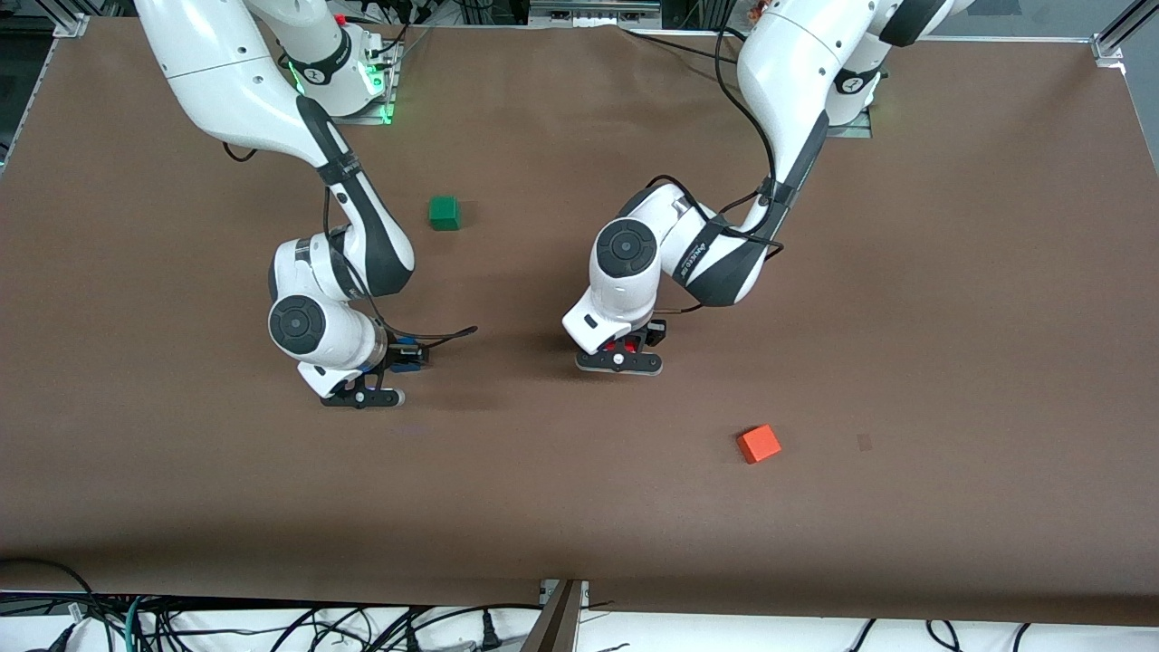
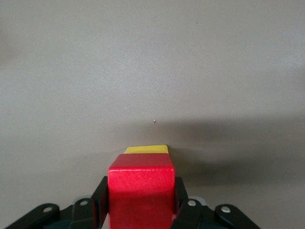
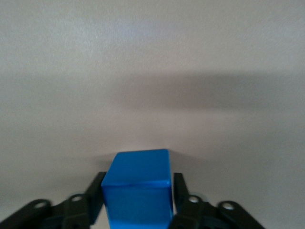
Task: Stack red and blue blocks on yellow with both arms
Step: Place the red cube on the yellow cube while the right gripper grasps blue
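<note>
My left gripper is shut on the deep red block near the middle of the table. In the left wrist view the red block sits between the black fingers. A strip of the yellow cube shows just under it; I cannot tell whether they touch. The yellow cube is hidden in the front view. My right gripper is closing on the royal blue block, low over the table toward the right arm's end. The blue block sits between its fingers.
A green cube lies on the brown table, farther from the front camera than the right gripper. An orange-red cube lies nearer to the front camera than the left gripper, toward the left arm's end.
</note>
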Motion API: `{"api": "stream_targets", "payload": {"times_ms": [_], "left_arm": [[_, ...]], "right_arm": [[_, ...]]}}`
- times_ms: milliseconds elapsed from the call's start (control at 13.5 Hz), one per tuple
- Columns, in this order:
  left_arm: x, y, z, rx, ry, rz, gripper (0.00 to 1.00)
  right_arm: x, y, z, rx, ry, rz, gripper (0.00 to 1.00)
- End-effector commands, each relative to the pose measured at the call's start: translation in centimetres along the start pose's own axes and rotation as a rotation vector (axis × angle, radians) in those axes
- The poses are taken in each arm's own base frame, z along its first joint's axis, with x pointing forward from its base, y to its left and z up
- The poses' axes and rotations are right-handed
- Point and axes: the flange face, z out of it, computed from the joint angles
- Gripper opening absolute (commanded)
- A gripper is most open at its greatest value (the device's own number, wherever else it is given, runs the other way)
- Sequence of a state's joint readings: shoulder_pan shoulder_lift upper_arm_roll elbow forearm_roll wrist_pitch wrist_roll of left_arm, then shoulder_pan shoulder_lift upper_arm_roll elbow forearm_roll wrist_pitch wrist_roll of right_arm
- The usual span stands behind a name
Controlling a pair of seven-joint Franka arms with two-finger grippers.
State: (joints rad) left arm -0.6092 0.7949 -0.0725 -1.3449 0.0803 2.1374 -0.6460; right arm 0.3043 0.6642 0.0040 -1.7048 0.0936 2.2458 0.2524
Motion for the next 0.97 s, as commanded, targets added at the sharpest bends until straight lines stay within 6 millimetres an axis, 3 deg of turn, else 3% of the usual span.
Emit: {"api": "stream_targets", "payload": {"times_ms": [0,149,223,297,520,595,743,892], "left_arm": [[-0.6,0.0,0.2,0.03,0.003,-0.003,0.06],[-0.9,0.1,0.6,0.034,-0.003,-0.001,0.15],[-0.9,0.0,0.6,0.036,-0.008,0.0,0.71],[-0.9,0.0,0.6,0.032,-0.014,-0.009,1.0],[0.2,-1.0,-2.2,0.019,0.009,-0.033,1.0],[0.8,-2.0,-3.8,0.028,0.006,-0.047,1.0],[2.9,-5.4,-8.7,0.031,0.009,-0.104,1.0],[5.6,-11.0,-14.6,0.02,0.037,-0.187,1.0]], "right_arm": [[-1.0,-1.9,-1.4,0.014,-0.04,0.039,0.44],[-1.2,-2.9,-2.9,0.021,-0.042,0.037,0.32],[-1.1,-3.4,-4.3,0.028,-0.03,0.033,0.31],[-1.3,-4.4,-5.7,0.031,-0.045,0.024,0.31],[-0.6,-7.3,-12.4,0.033,-0.069,0.037,0.31],[-0.6,-8.1,-13.3,0.031,-0.074,0.025,0.31],[-1.1,-9.9,-14.0,0.03,-0.066,0.003,0.32],[-2.0,-13.1,-14.5,0.032,-0.045,0.007,0.32]]}}
